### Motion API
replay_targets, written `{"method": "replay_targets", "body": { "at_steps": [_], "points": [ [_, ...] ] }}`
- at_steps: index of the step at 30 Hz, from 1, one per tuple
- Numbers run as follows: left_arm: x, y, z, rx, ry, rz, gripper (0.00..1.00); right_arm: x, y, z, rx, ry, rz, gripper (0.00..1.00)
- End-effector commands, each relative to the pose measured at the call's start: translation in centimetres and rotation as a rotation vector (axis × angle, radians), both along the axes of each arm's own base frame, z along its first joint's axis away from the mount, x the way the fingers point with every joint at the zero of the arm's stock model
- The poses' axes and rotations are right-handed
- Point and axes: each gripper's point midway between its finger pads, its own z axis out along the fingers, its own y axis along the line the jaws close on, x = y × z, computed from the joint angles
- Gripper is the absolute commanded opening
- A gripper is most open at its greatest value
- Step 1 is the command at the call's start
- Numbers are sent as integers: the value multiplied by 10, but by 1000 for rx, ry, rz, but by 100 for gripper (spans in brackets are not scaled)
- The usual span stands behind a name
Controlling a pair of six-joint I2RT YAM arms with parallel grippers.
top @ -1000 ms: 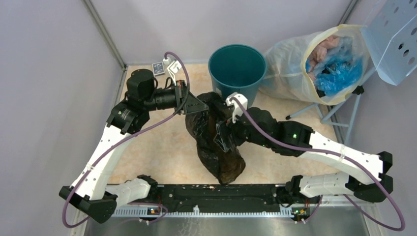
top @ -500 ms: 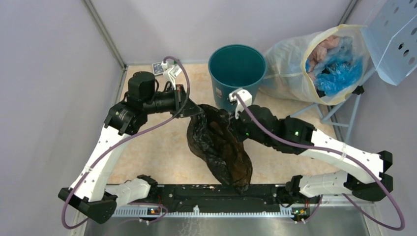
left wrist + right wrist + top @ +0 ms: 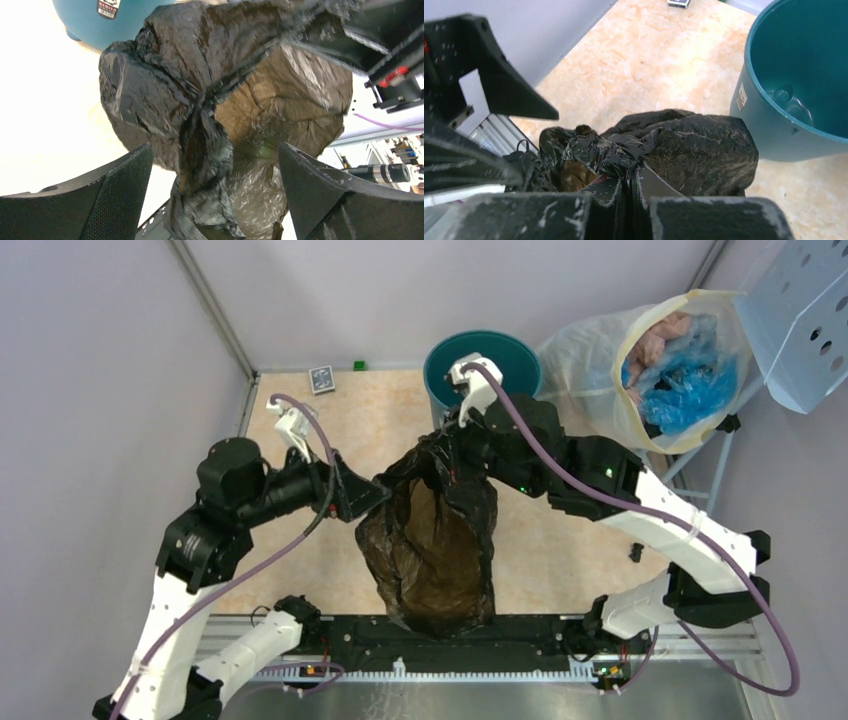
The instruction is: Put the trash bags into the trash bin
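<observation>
Seen from above, a black bag [image 3: 430, 540] is hanging between two robot arms over the tabletop [image 3: 380, 420], on the near side of the teal bin [image 3: 515, 360] and outside it. The overhead view is showing both grippers at the bag's top. The right wrist camera is showing the right pincer [image 3: 629, 192] pressed fully together on a bunched fold at the bag's top. The left wrist camera is showing the left pincer [image 3: 213, 165] gaping wide, its fingers [image 3: 115, 190] standing either side of a twisted fold without squeezing it. The left arm is reaching in level from the left. The right arm is arching in from the right, its wrist over the bin's near rim.
</observation>
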Motion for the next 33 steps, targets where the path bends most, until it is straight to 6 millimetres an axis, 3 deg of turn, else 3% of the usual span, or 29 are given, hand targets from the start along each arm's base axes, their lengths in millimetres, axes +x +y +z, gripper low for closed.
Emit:
{"method": "replay_targets", "body": {
  "at_steps": [1,7,12,16,22,26,31,33],
  "points": [
    [-15,-1,-1,-83,-3,-15,99,2,13,20,16,-36,36,0],
    [-17,7,-48,-50,115,46,99,9,27,26,38,-41,54,0],
    [-18,13,-83,-37,205,108,99,16,32,17,27,-31,49,0],
    [-22,1,-112,-68,289,56,99,22,33,10,26,-25,40,0],
    [-29,-17,-127,-151,323,-50,99,32,35,5,29,-16,30,0],
    [-31,-22,-156,-145,377,-70,97,40,36,4,37,-12,22,0],
    [-30,-29,-169,-190,366,-91,73,47,34,4,40,-6,7,0],
    [-28,-33,-169,-221,350,-103,70,47,33,2,38,0,7,0]
  ]
}}
